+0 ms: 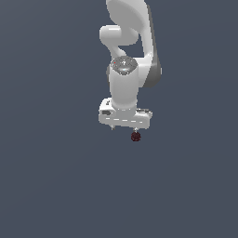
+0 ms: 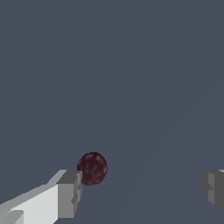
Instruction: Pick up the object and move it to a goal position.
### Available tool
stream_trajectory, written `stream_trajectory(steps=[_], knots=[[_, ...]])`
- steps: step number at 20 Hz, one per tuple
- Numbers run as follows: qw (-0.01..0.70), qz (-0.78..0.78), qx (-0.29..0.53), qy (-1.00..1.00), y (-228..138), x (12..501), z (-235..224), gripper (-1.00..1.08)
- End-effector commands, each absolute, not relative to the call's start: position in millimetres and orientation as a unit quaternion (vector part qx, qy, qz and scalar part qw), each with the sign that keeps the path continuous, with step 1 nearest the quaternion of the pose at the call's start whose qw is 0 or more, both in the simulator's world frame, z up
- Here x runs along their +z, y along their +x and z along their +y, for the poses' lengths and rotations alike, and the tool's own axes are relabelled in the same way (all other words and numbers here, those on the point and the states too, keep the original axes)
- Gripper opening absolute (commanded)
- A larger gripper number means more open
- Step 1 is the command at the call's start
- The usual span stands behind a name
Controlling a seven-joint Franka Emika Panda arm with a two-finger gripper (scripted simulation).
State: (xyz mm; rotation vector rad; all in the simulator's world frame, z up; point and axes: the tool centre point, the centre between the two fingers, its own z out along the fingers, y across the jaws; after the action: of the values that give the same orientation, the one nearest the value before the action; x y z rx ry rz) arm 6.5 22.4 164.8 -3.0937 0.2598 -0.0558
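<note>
In the wrist view we see first the hand (image 2: 140, 192) itself: its two grey fingers stand far from each other, so the hand is open and it holds nothing. One finger (image 2: 69, 194) is in the lower left of the frame, and only the tip of the other one shows at the lower right edge. Just beside the lower-left finger lies the object (image 2: 92, 168), a small dark maroon-red ball with a bumpy surface. It is very close to this finger, but we cannot tell if they touch. It is well apart from the other finger, so it is not in the middle of the gap. Behind it there is only the flat grey-blue bench (image 2: 131, 65), which fills the rest of the frame.

In the exterior view the hand (image 1: 124, 127) is a little above the centre of the frame and points downward. The object (image 1: 135, 136) is a tiny dark red spot directly under the hand's end on the exterior view's right. Farther up, the white arm (image 1: 124, 83) rises toward the top centre of the frame. The same grey-blue bench (image 1: 46, 186) lies all around.
</note>
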Motion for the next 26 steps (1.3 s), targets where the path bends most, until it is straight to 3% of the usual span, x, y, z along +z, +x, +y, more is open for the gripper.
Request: stream_trajectory(steps=[1,26], knots=[[0.019,0.104,-0.017,-0.994,5,162,25,1.0],[0.016,0.396,-0.001,-0.918,-11,122,60,1.0]])
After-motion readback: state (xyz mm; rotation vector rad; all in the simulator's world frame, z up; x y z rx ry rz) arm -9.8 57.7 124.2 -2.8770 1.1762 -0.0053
